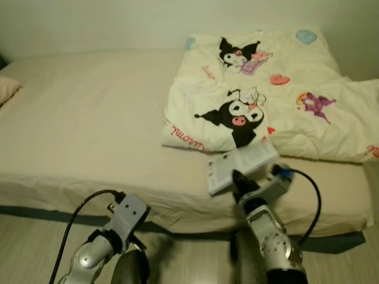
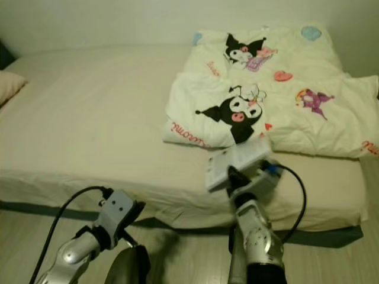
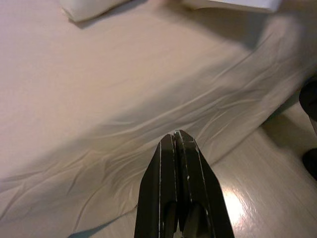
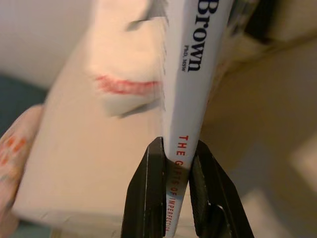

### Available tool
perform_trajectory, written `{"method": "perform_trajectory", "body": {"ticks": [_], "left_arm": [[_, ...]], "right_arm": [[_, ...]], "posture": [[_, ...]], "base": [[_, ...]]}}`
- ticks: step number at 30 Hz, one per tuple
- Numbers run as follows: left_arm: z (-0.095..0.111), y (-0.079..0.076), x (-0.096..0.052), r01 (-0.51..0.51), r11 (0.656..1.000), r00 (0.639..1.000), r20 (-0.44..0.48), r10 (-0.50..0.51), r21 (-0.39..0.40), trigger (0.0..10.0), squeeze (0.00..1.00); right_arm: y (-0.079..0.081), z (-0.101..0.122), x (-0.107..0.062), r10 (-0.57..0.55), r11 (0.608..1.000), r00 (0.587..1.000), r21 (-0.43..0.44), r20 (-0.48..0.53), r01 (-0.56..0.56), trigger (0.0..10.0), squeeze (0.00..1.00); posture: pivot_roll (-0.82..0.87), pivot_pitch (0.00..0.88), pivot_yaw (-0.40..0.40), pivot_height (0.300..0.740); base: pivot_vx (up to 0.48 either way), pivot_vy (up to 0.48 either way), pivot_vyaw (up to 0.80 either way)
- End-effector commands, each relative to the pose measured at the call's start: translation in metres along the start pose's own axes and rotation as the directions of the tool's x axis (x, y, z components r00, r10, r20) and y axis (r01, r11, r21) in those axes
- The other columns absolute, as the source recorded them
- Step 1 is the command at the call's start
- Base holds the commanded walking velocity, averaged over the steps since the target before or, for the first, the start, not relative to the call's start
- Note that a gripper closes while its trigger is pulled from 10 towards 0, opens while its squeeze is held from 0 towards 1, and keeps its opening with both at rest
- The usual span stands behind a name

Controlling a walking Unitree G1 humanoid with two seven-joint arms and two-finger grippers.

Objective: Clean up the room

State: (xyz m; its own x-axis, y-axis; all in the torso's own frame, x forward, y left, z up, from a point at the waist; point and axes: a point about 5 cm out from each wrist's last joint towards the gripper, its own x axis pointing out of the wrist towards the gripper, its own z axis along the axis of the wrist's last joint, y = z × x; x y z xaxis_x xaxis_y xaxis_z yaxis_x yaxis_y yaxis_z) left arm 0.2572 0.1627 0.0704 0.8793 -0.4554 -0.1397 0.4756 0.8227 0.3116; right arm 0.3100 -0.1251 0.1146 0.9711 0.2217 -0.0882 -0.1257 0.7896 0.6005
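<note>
My right gripper (image 1: 238,179) is shut on a white paperback book (image 1: 241,164), held above the near edge of the bed (image 1: 89,130). The right wrist view has the book's spine (image 4: 185,94) clamped between the two black fingers (image 4: 148,188), with the printed word "Brown" and red lettering. My left gripper (image 3: 176,141) is shut with nothing in it, low in front of the bed's side, over the floor. A folded white comforter (image 1: 260,94) with black cartoon characters lies on the right half of the bed, just beyond the book.
A beige pillow (image 1: 7,89) sits at the bed's far left. The cream sheet (image 3: 99,99) hangs down the bed's side to a pale wood floor (image 3: 267,183). A wall runs behind the bed.
</note>
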Motion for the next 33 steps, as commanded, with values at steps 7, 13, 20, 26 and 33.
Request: {"method": "perform_trajectory", "body": {"ticks": [7, 13, 20, 26, 33], "left_arm": [[-0.006, 0.022, -0.006, -0.153, 0.981, 0.988, -0.030, 0.151, -0.122, 10.0, 0.00], [0.000, 0.034, 0.001, -0.259, 0.948, 0.966, -0.031, 0.258, -0.183, 10.0, 0.00], [0.010, 0.047, 0.010, -0.401, 0.873, 0.915, -0.076, 0.396, -0.277, 10.0, 0.00], [0.030, 0.043, 0.014, -0.457, 0.864, 0.885, -0.010, 0.465, -0.210, 10.0, 0.00], [0.053, 0.043, 0.014, -0.503, 0.821, 0.828, 0.122, 0.547, -0.270, 10.0, 0.00]], "right_arm": [[0.060, 0.030, 0.000, 0.239, 0.650, 0.961, -0.713, -0.136, -0.262, 1.2, 0.00], [0.054, 0.055, 0.004, 0.141, 0.176, 0.984, -0.975, -0.112, -0.137, 10.0, 0.00], [0.031, 0.080, 0.009, 0.014, -0.096, 0.998, -0.993, 0.066, 0.068, 10.0, 0.00], [0.002, 0.066, 0.008, -0.074, 0.105, 0.991, -0.987, 0.112, 0.119, 10.0, 0.00], [-0.014, 0.049, -0.002, -0.101, 0.474, 0.984, -0.863, 0.144, 0.175, 10.0, 0.00]], "posture": [[-0.13, 0.192, 0.116, 0.562], [-0.13, 0.177, 0.106, 0.562], [-0.12, 0.146, 0.092, 0.562], [-0.11, 0.122, 0.080, 0.562], [-0.10, 0.105, 0.066, 0.562]], "base": [[0.000, 0.000, 0.00], [0.000, 0.000, 0.00], [0.000, 0.000, 0.00], [0.000, 0.000, 0.00], [0.000, 0.000, 0.00]]}}
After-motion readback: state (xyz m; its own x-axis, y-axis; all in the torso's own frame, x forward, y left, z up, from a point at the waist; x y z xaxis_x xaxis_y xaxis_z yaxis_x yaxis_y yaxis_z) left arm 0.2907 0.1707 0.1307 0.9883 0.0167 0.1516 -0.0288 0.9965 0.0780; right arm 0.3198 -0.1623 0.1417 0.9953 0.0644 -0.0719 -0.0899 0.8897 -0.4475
